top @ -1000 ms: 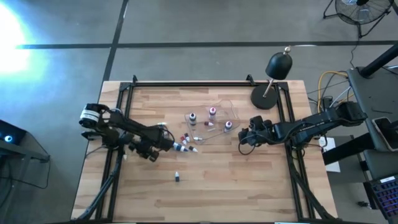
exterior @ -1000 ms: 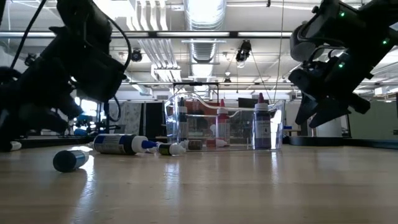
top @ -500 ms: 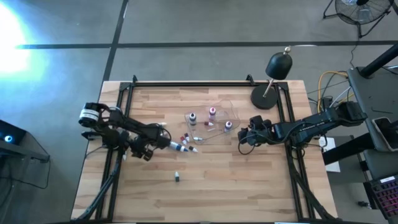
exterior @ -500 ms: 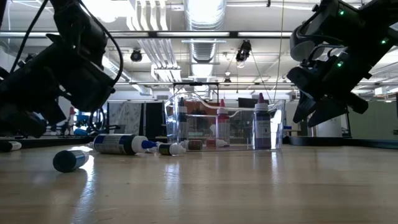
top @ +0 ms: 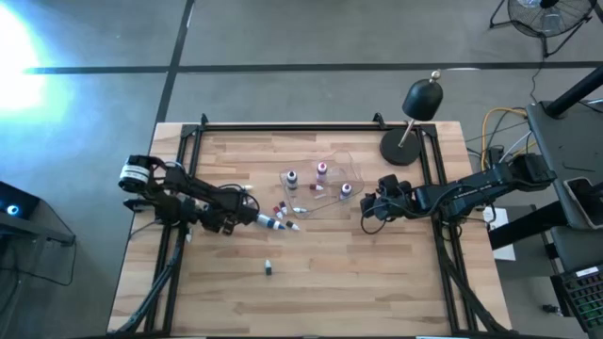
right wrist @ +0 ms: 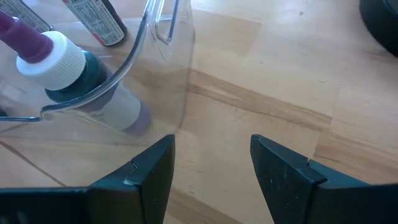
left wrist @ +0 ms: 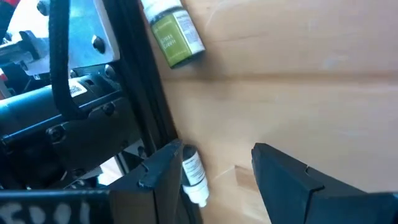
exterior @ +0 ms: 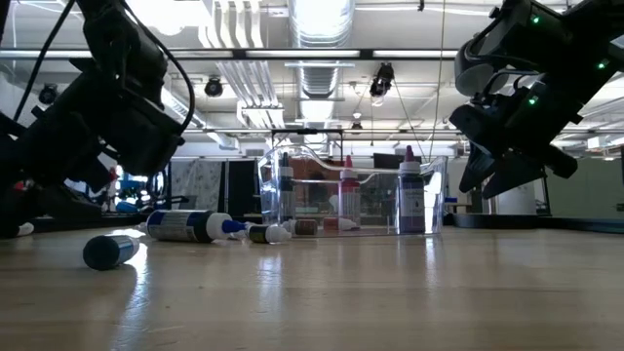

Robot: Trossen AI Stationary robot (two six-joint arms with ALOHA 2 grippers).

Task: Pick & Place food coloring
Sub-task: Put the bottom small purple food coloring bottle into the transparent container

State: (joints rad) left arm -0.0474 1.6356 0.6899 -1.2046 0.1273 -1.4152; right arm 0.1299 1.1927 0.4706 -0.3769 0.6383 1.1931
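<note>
- Bottles of food coloring [top: 283,224]: a cluster lies on its side mid-table just left of the clear plastic tray [top: 332,200]; three stand upright in the tray; one loose bottle [top: 268,268] lies apart, nearer the table's front edge.
- Handling, my read: light, rigid plastic, round, so prone to roll or skid. Best grip is across the body, not the tapered cap.
- Left gripper [left wrist: 214,171]: open, empty, low over the wood left of the lying cluster; a small white bottle [left wrist: 193,176] sits beside its finger.
- Right gripper [right wrist: 211,165]: open, empty, hovering just right of the tray, touching nothing.
</note>
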